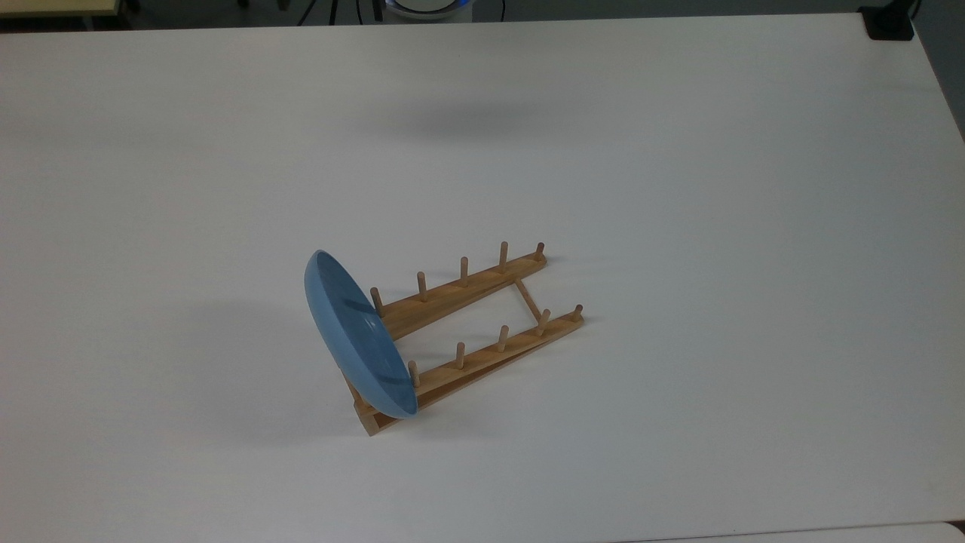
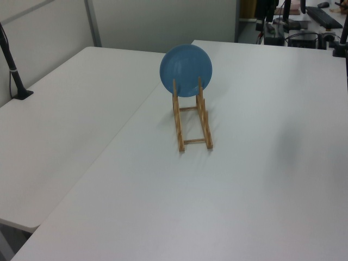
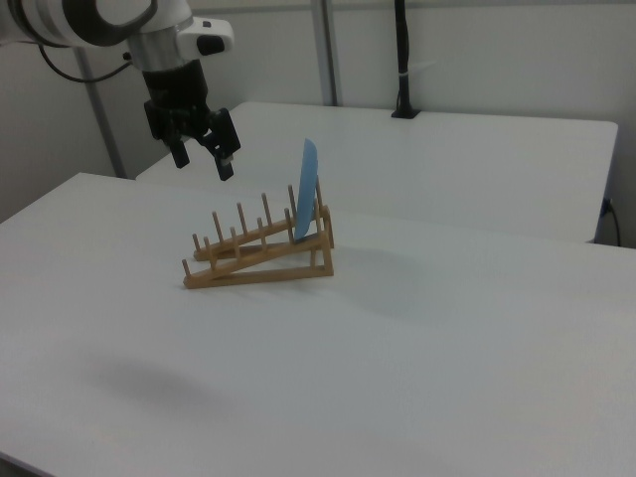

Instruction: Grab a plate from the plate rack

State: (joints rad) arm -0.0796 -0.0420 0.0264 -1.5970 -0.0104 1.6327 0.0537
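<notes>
A light-blue plate [image 1: 354, 332] stands on edge in the slot at the raised end of the wooden plate rack [image 1: 467, 286], leaning against the end pegs. In the left view the plate [image 2: 186, 68] faces the camera at the far end of the rack [image 2: 179, 130]. The right view shows the plate [image 3: 309, 189] edge-on at the right end of the rack [image 3: 258, 268]. My gripper [image 3: 204, 159] hangs in the air above and to the left of the rack in the right view. It is open, holds nothing, and is well apart from the plate.
The rack sits near the middle of a white table [image 1: 678, 188]. A second white table [image 2: 65, 119] adjoins it along a seam. A black clamped post [image 3: 402, 60] stands at that table's far edge. Desks and equipment [image 2: 304, 22] lie beyond.
</notes>
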